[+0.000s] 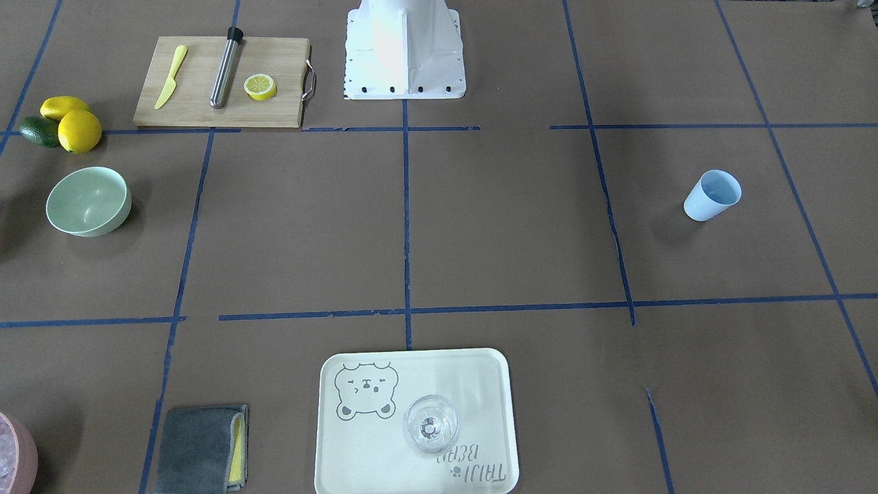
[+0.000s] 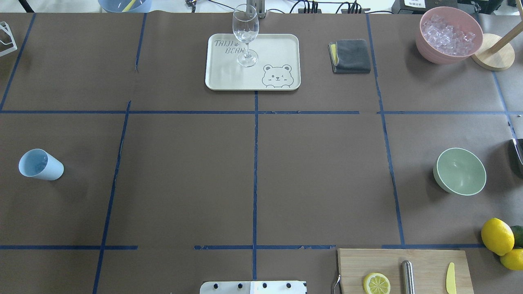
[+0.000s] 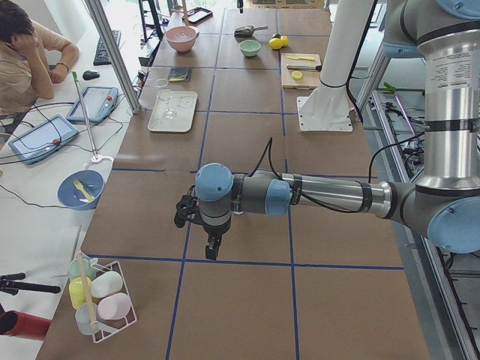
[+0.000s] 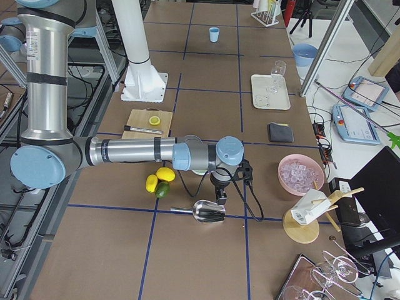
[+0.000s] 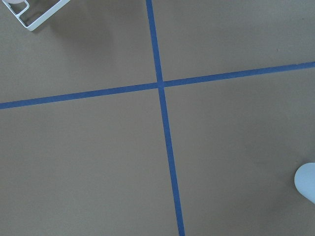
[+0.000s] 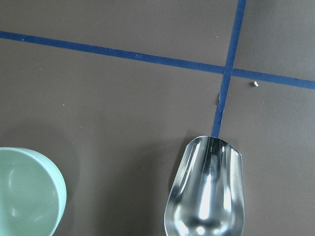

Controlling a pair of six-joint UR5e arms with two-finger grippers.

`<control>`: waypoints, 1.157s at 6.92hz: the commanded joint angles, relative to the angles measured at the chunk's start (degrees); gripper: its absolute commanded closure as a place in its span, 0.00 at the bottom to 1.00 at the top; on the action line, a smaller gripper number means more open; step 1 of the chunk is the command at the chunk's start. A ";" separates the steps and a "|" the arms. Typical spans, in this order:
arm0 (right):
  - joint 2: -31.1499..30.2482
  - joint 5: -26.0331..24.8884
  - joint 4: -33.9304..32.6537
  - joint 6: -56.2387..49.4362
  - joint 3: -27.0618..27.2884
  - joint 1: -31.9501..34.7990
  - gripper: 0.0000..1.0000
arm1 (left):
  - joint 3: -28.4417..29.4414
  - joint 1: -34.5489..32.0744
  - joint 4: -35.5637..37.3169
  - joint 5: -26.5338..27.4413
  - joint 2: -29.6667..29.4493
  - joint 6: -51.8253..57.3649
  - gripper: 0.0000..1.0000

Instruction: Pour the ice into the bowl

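Two cannot tell: left fingers (image 3: 213, 246), right fingers (image 4: 220, 195) | bowl (image 2: 461, 173) mouth up | ice (image 2: 448, 34) in pink container (image 2: 433, 56)

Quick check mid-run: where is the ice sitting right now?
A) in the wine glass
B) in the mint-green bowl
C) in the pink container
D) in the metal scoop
C: the ice is heaped as clear cubes in the pink container, while the bowl and the metal scoop both show bare insides.
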 commanded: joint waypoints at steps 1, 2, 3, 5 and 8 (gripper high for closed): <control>0.19 0.07 0.07 0.07 -0.12 0.00 0.00 | -2.18 0.40 0.25 -0.19 0.05 -0.48 0.00; -0.07 0.16 0.07 0.15 -0.29 0.00 0.00 | -2.36 0.57 0.78 -0.46 0.05 -0.23 0.00; -0.25 0.59 0.07 0.50 -0.03 0.00 0.00 | -2.54 0.66 0.61 -0.46 0.05 -0.14 0.00; -0.34 4.70 1.29 3.55 0.23 -2.27 0.00 | -2.45 2.06 0.34 -0.46 0.31 -0.13 0.00; -2.88 -5.34 28.04 37.85 -0.99 -15.77 0.00 | -2.45 2.16 0.25 -0.55 0.40 -0.22 0.00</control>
